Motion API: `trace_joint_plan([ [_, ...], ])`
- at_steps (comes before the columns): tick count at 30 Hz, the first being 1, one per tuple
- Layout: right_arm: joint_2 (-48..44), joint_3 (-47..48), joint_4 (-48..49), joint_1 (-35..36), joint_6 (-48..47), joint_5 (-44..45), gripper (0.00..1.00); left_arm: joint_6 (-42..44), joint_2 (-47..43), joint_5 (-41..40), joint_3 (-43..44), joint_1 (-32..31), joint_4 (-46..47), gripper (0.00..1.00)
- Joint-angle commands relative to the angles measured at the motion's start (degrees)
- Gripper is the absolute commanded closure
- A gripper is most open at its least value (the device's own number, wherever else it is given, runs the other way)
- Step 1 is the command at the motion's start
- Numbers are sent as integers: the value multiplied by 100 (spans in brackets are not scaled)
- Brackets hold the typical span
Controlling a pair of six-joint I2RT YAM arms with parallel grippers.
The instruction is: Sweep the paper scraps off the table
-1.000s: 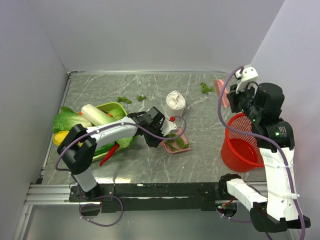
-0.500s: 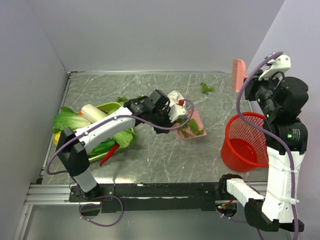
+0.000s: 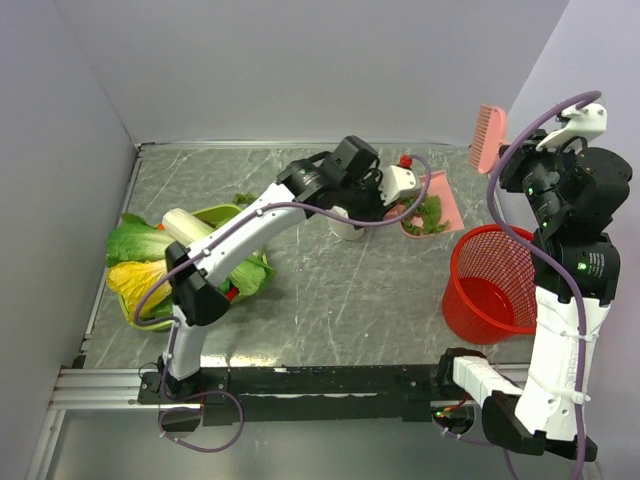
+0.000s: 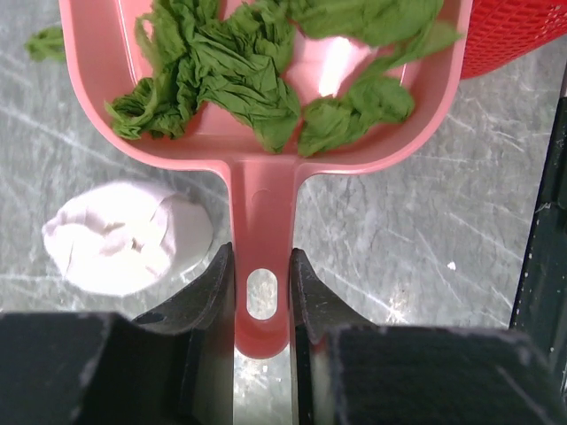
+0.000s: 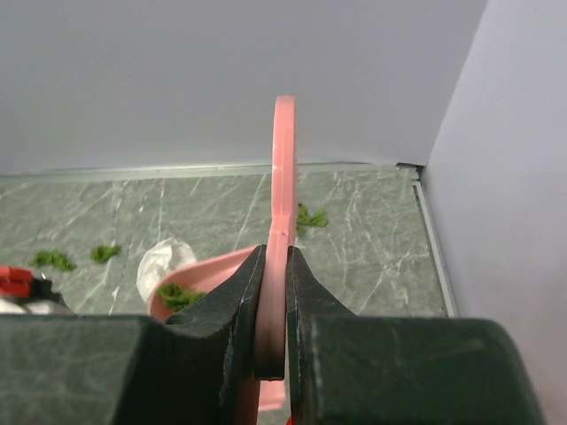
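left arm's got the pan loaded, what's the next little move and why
Probably carry the dustpan a little further right until it hangs over the red basket, ready to tip. The left pincer is shut on its handle, paper scraps lie heaped inside, and the basket shows only past the pan's front corner, so it isn't above it yet. The right pincer holds the brush raised.

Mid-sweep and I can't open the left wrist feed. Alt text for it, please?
The left tool is clamped on the handle of a pink dustpan loaded with green paper scraps, the grey table behind it. A white crumpled lump lies at lower left, one stray scrap at upper left, and the edge of a red basket shows at top right.
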Motion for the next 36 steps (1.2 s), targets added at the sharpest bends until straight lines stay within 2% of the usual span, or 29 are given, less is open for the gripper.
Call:
trace_joint_plan([
  [1, -60, 217, 401, -507, 386, -212, 100, 266, 231, -117, 565, -243, -122, 99],
  [6, -113, 235, 384, -762, 562, -405, 100, 451, 380, -364, 582, -446, 388, 99],
  [16, 10, 77, 410, -1175, 1475, -1327, 100, 565, 688, -733, 969, -639, 670, 99],
  [22, -8, 86, 331, -1378, 1809, -1486, 100, 644, 793, -1032, 881, -701, 1179, 99],
  [29, 18, 85, 506, -1536, 1889, -1749, 100, 521, 1259, -1251, 1408, -754, 1742, 99],
  [36, -69, -2, 682, -1659, 2187, -2137, 100, 916, 1435, -1454, 1426, -920, 2251, 99],
])
